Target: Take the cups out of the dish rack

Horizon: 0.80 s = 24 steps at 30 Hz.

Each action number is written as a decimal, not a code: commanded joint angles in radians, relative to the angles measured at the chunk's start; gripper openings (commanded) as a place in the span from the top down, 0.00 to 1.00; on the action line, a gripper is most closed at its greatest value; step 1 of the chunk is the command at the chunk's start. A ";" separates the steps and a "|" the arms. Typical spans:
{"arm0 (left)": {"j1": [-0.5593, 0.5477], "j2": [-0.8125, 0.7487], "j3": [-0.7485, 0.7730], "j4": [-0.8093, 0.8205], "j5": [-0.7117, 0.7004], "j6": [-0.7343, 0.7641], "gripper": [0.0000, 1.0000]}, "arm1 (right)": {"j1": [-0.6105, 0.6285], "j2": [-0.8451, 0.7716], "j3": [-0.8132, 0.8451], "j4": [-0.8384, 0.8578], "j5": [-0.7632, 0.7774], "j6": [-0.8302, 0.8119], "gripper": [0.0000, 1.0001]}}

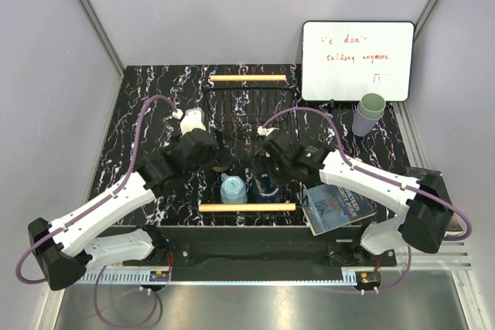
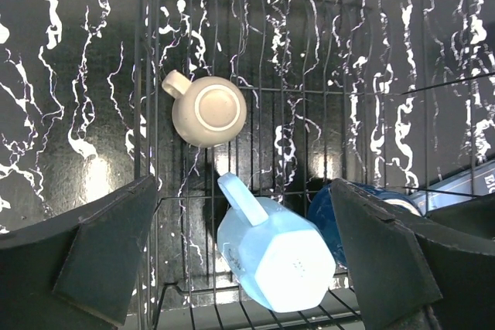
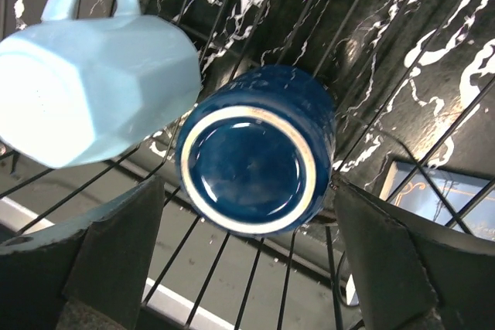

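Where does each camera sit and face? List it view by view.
Top external: above and behind both arms, which show whole, facing down on the dish rack.
Left wrist: on its arm, down into the rack at the beige mug and light blue mug; own fingers at lower corners.
Right wrist: down on the inverted navy mug; own fingers flank it.
Shared: both wrists see the light blue and navy mugs.

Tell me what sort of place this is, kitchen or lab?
Most likely a lab test cell, not a kitchen. Plain grey panel walls box in a marble-print table, two robot arms are mounted at its near edge, and a handwritten whiteboard leans at the back beside the dish rack.
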 commanded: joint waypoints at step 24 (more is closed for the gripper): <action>0.019 -0.021 -0.060 0.051 0.004 -0.027 0.01 | 0.025 0.190 -0.023 0.082 -0.020 0.055 0.04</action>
